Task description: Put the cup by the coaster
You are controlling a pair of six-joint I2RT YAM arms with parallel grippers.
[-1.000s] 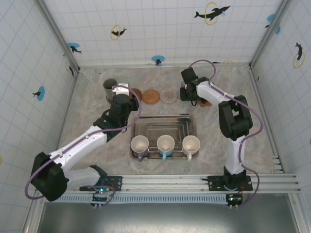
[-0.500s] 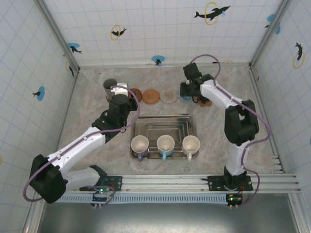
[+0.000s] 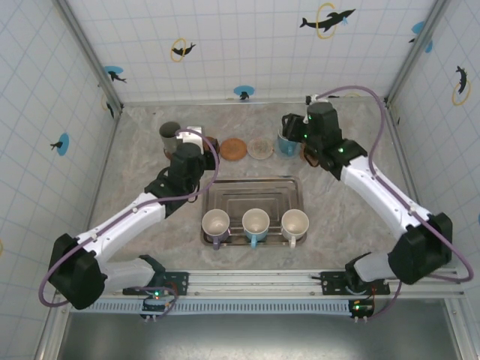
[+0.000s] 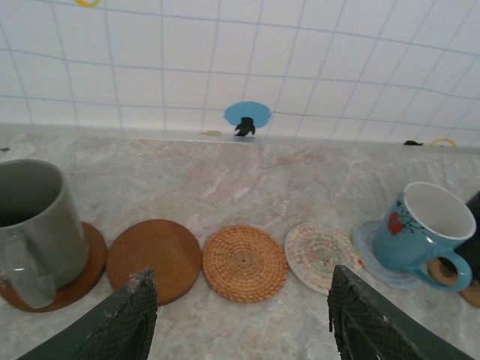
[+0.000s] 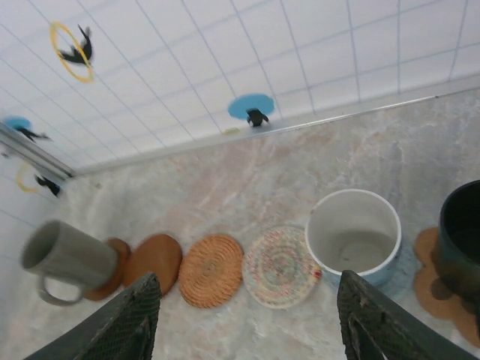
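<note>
far row, left to right: left mug (image 4: 34, 217) on left coaster (image 4: 86, 264), three bare coasters (image 4: 244, 262), cup (image 4: 420, 240) on fifth coaster (image 4: 367, 241), right mug (image 5: 461, 225) on end coaster (image 5: 429, 279) | nearer, centre: tray (image 3: 255, 191) on surface (image 3: 142, 150), three mugs (image 3: 256, 223) inside along its near edge

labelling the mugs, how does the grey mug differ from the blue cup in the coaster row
The grey mug is plain with a dark inside; the blue cup has a red print and a white inside. The grey mug stands on a brown coaster at the row's left end; the blue cup on a pale blue coaster further right. Both are upright, with handles.
</note>
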